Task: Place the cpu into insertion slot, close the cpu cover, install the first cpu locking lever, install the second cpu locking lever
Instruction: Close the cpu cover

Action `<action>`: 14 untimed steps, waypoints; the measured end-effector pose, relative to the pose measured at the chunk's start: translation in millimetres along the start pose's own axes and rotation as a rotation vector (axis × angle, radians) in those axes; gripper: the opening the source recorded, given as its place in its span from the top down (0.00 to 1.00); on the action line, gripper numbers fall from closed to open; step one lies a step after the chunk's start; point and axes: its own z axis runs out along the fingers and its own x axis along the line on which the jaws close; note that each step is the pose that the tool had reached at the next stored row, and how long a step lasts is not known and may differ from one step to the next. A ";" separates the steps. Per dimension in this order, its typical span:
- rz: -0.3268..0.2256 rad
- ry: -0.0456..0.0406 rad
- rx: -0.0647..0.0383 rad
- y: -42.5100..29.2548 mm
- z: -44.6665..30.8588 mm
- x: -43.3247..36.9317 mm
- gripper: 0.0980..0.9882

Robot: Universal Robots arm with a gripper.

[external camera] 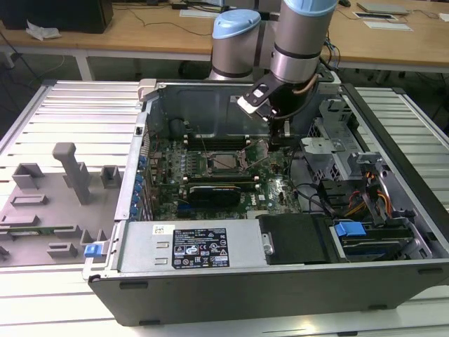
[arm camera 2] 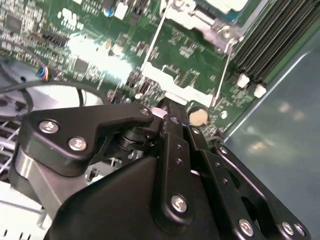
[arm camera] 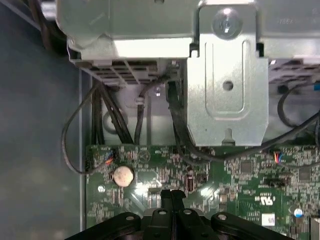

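Setting: computer case (external camera: 280, 281) open on slatted bench (external camera: 63, 112).
Gripper (arm camera: 172, 196): closed tight, seemingly holding nothing.
Lever (arm camera 2: 225, 70): just beyond the tips; best pushed steadily, I judge, without slipping off.

Bright, even room light falls from overhead in the exterior view; the pale ribbed metal table (external camera: 70, 105) gleams, while the green motherboard (external camera: 210, 179), sunk in the open grey computer case (external camera: 280, 281), sits in dimmer shade from the walls; in the second wrist view a white glare patch washes out part of the motherboard beyond the black metal gripper (arm camera 2: 167, 107), whose screw heads glint and whose nearest parts look soft; in the first wrist view the silver sheet-metal bracket (arm camera: 227, 95) past the motherboard's edge is strongly lit, and the motherboard flares beside the round coin cell (arm camera: 123, 175).
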 end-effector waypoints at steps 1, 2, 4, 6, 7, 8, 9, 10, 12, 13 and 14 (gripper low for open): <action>0.001 0.0009 0.016 0.3 0.1 0.0 0.99; 0.001 0.0018 0.034 0.8 0.1 0.0 0.99; 0.002 0.0040 0.072 1.7 0.4 0.0 0.99; 0.003 0.0047 0.097 2.1 0.5 0.0 0.99; 0.003 0.0047 0.098 2.1 0.5 0.0 0.99; 0.003 0.0045 0.098 2.1 0.4 -0.1 0.99; 0.003 0.0046 0.098 2.1 0.5 -0.1 0.99; 0.003 0.0046 0.098 2.0 0.5 -0.1 0.99; 0.003 0.0046 0.098 0.9 0.5 0.0 0.99; 0.003 0.0046 0.096 -1.2 0.5 0.1 0.99; 0.003 0.0046 0.095 -2.9 0.5 0.3 0.99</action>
